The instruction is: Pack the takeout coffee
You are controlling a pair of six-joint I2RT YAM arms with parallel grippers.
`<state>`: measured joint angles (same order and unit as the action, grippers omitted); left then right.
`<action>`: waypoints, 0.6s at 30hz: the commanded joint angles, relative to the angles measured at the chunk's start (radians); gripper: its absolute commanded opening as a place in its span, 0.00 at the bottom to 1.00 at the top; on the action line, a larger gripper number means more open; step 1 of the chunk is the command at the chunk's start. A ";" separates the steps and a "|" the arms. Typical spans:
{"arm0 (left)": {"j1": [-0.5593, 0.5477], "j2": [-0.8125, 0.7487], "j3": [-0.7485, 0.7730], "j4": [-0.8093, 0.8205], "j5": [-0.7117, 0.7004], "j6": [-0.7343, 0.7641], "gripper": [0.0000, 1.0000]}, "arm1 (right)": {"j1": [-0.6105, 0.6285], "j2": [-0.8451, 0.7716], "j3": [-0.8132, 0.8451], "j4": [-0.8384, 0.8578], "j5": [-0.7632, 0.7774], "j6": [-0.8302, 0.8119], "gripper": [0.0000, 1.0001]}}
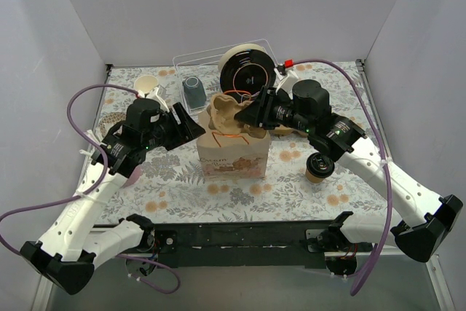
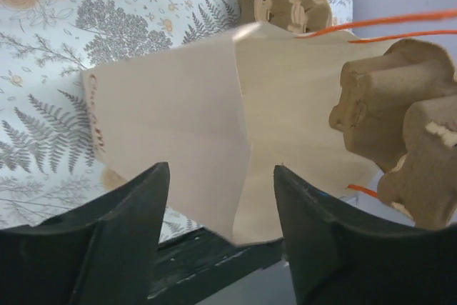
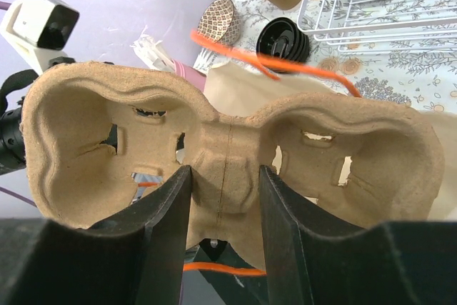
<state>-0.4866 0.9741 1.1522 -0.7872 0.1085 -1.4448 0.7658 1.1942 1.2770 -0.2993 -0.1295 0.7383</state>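
Observation:
A tan takeout coffee cup with a black lid point(image 1: 319, 167) stands on the table right of the paper bag point(image 1: 231, 152), under my right arm. My right gripper point(image 1: 258, 111) is shut on the middle ridge of a brown pulp cup carrier point(image 1: 229, 116) and holds it over the bag's open top. In the right wrist view the fingers point(image 3: 175, 205) pinch the carrier point(image 3: 107, 126), whose cup wells are empty. My left gripper point(image 1: 191, 125) is at the bag's upper left edge. In the left wrist view its jaws stand apart with the bag's folded corner point(image 2: 214, 126) between them.
A wire rack point(image 1: 182, 63) at the back holds a grey-blue mug point(image 1: 193, 91) and a round black-and-cream disc point(image 1: 247, 69). Lidless paper cups point(image 1: 148, 84) stand back left. Loose black lids point(image 3: 283, 39) and a patterned bowl point(image 3: 218, 21) lie left of the bag. Orange bag handles point(image 3: 271, 62) arch up.

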 commanded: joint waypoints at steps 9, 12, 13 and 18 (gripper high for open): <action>0.002 0.055 0.041 -0.020 0.028 0.150 0.65 | -0.003 -0.008 0.004 0.000 0.048 0.021 0.31; 0.002 0.078 0.060 0.002 0.066 0.178 0.65 | -0.003 -0.004 0.005 0.002 0.050 0.021 0.31; 0.002 0.080 0.063 0.008 0.066 0.181 0.66 | -0.003 -0.001 0.007 0.003 0.050 0.021 0.31; 0.002 0.097 0.073 0.000 0.034 0.201 0.66 | -0.003 0.001 0.004 -0.004 0.051 0.026 0.31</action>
<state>-0.4866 1.0748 1.1751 -0.7918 0.1501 -1.2854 0.7658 1.1973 1.2770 -0.3202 -0.0959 0.7570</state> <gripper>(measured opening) 0.661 0.468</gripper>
